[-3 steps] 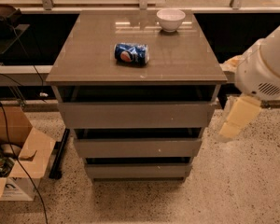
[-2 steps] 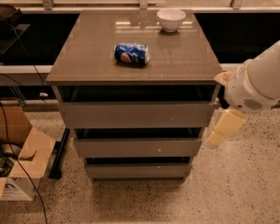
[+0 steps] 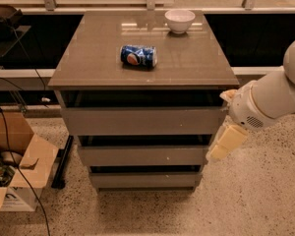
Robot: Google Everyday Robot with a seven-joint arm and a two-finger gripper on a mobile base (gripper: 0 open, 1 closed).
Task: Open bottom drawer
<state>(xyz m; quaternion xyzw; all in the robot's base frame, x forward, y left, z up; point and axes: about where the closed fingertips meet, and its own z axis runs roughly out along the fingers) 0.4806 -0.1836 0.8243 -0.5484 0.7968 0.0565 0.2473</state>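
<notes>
Inventory as I read it from my station:

1. Grey-brown cabinet with a glossy flat top (image 3: pixel 98 58), mid-scene, carrying 3 handleless drawers stacked and narrowing downward.
2. Narrowest, slimmest grey-brown bottom drawer (image 3: pixel 145 180), lowest of the 3, just above the speckled floor (image 3: pixel 255 205). Its plain front sits pushed in, with a dark gap above it.
3. Blue soda can (image 3: pixel 138 55), lying on its side near the middle of the top.
4. White round bowl (image 3: pixel 180 20), upright at the far right of the top.
5. Cream-coloured gripper (image 3: pixel 226 144) on a white rounded arm (image 3: pixel 270 100), at the cabinet's right side, level with the middle drawer front (image 3: pixel 142 155) and above the bottom drawer. It is open; I cannot tell whether it touches the cabinet.
6. Brown cardboard box (image 3: pixel 19 166), flaps up, near left on the floor.
</notes>
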